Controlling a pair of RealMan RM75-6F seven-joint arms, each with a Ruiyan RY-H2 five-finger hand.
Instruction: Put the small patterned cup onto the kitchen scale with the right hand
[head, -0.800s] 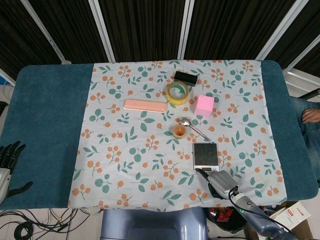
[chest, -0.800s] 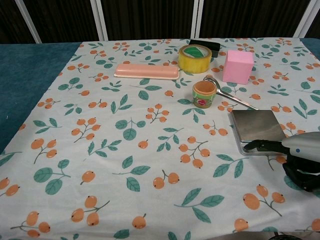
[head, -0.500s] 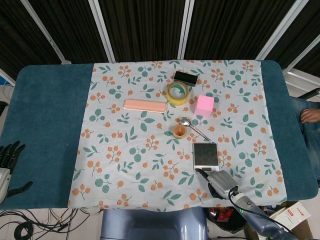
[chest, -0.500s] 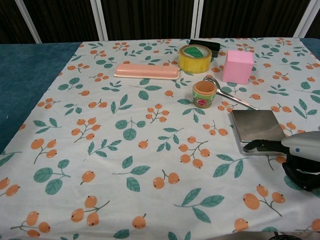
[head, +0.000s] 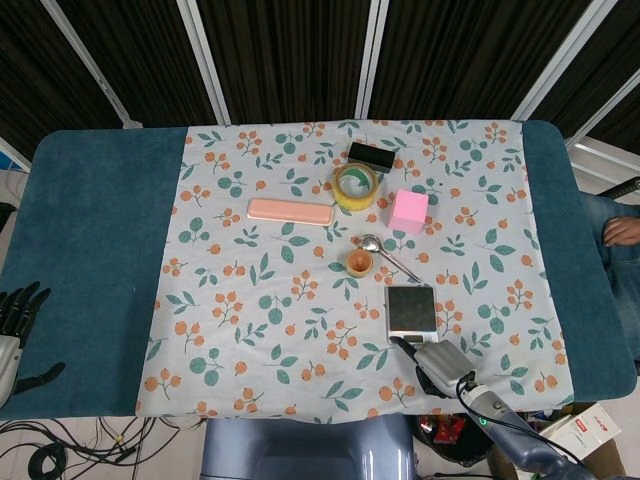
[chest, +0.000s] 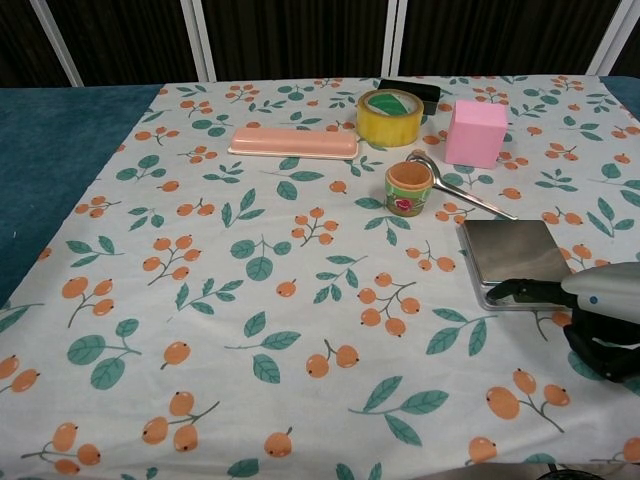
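Observation:
The small patterned cup (head: 359, 263) (chest: 408, 188) stands upright on the floral cloth, orange inside with a green and red pattern. The kitchen scale (head: 411, 309) (chest: 515, 254), a square steel plate, lies a little nearer and to the right of the cup, with nothing on it. My right hand (head: 434, 364) (chest: 597, 318) rests at the scale's near edge, holding nothing; a dark finger reaches across the scale's front edge and the others curl below. My left hand (head: 17, 328) hovers over the blue table at the far left with its fingers apart, holding nothing.
A metal spoon (head: 387, 254) (chest: 459, 186) lies beside the cup. Behind it are a pink cube (head: 409, 210) (chest: 475, 132), a yellow tape roll (head: 355, 186) (chest: 391, 116), a black box (head: 371, 155) and a long pink case (head: 290, 211) (chest: 293, 142).

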